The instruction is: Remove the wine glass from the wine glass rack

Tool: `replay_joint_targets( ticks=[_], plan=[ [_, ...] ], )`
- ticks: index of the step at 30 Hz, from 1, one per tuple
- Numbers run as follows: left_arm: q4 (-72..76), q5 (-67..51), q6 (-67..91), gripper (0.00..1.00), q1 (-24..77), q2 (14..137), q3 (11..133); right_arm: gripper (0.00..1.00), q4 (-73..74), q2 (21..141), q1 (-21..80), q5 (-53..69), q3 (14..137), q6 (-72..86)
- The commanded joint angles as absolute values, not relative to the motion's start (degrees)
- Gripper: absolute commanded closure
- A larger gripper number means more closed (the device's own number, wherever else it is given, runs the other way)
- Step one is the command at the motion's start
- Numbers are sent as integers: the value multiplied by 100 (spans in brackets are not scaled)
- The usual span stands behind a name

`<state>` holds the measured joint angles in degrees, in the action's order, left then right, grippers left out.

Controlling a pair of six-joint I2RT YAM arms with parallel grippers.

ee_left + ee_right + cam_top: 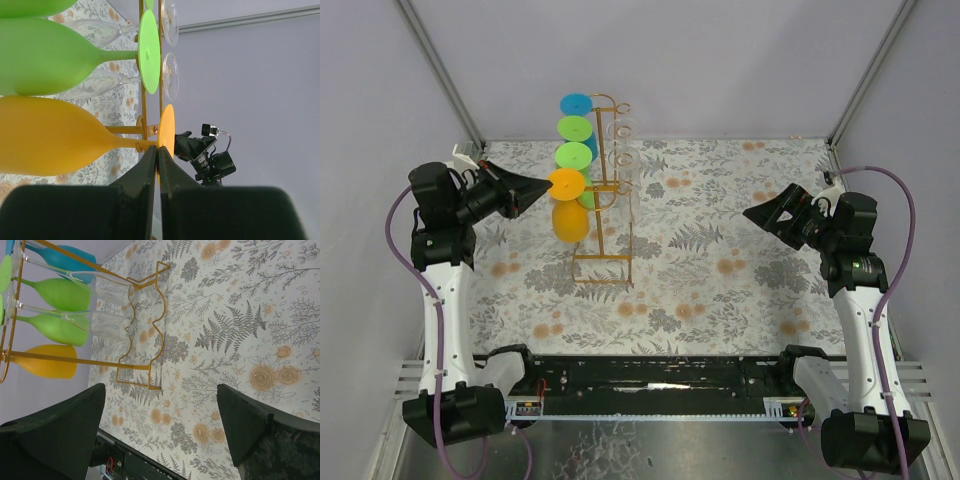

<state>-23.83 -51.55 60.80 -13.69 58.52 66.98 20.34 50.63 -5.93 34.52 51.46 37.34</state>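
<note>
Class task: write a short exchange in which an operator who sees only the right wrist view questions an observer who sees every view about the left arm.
Operator: Where is the left gripper?
Observer: The left gripper is on the left side of the wine glass rack, level with the foot of the orange glass.
Operator: Is it open or shut?
Observer: Shut. In the left wrist view, its fingers are pressed together close to that glass's stem. I cannot tell whether they touch it.

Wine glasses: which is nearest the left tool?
The orange glass, frontmost of the coloured row; the left tool sits at its foot, the others hang farther back.
</note>
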Motion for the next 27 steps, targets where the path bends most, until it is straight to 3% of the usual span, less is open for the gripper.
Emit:
replay_joint_targets(
  ticks=[1,27],
  plan=[
    [-2225,-5251,5988,100,-1445,5794,6670,1,1947,4953,-563,3445,5168,3605],
    [-2215,-5097,5950,100,-1608,5744,6635,1,2021,4922,-562,3454,5216,3555]
  ],
)
